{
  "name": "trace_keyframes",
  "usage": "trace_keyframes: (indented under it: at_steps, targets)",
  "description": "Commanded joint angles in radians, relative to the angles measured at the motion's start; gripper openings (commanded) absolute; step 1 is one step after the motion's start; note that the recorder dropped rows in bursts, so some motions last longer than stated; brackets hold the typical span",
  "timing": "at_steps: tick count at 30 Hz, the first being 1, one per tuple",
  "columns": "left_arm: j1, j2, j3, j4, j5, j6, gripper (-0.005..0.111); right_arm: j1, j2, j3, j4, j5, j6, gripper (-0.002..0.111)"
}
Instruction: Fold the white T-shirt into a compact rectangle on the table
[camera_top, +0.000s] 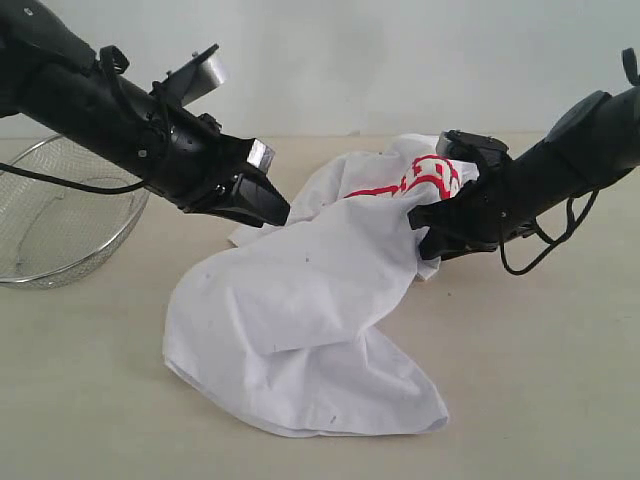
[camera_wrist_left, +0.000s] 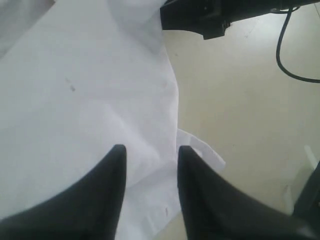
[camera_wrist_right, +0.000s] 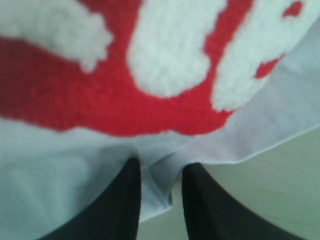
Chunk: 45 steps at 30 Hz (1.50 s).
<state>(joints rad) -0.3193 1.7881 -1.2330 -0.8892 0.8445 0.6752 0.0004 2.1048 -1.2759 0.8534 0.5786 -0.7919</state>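
T-shirt (camera_top: 300, 320) lies crumpled mid-table (camera_top: 540, 400), its far side raised. At far left stands a wire bowl (camera_top: 60, 215). The left gripper (camera_wrist_left: 151, 147) has nothing between its parted fingers. The right gripper (camera_wrist_right: 162, 164) stands part open at a fold below the red band (camera_wrist_right: 115, 105).

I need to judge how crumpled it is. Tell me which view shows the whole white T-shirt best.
The exterior view: the whole white T-shirt lies bunched on the table. The left wrist view shows only plain white cloth below the left gripper; the right wrist view, blurred red print and a fold at the right gripper.
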Motion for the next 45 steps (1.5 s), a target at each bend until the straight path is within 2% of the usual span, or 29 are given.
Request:
trace_keyframes:
  at_steps: [1, 22, 24, 27, 31, 37, 45]
  targets:
    - [-0.004, -0.008, -0.001, -0.01, -0.007, 0.006, 0.033, 0.0, 0.001, -0.002, 0.005, -0.002, -0.008, 0.024]
    - [-0.004, -0.008, -0.001, -0.01, -0.002, 0.006, 0.033, 0.0, 0.062, -0.002, 0.009, 0.013, 0.024, 0.024]
    - [-0.004, -0.008, -0.001, -0.01, -0.008, 0.006, 0.033, 0.0, 0.06, -0.002, 0.008, 0.013, 0.024, 0.019]
    - [-0.004, -0.008, -0.001, -0.01, -0.008, 0.006, 0.033, 0.0, 0.058, -0.002, -0.003, 0.013, 0.027, -0.001]
    - [-0.004, -0.008, -0.001, -0.01, -0.008, 0.006, 0.033, -0.002, 0.053, -0.002, -0.026, 0.026, 0.048, 0.0]
    - [-0.004, -0.008, -0.001, -0.01, -0.008, 0.006, 0.033, -0.01, -0.008, -0.002, -0.156, 0.012, 0.16, 0.0]
    - [-0.004, -0.008, -0.001, -0.011, -0.003, 0.006, 0.033, -0.051, -0.05, -0.002, -0.18, 0.023, 0.18, 0.0]
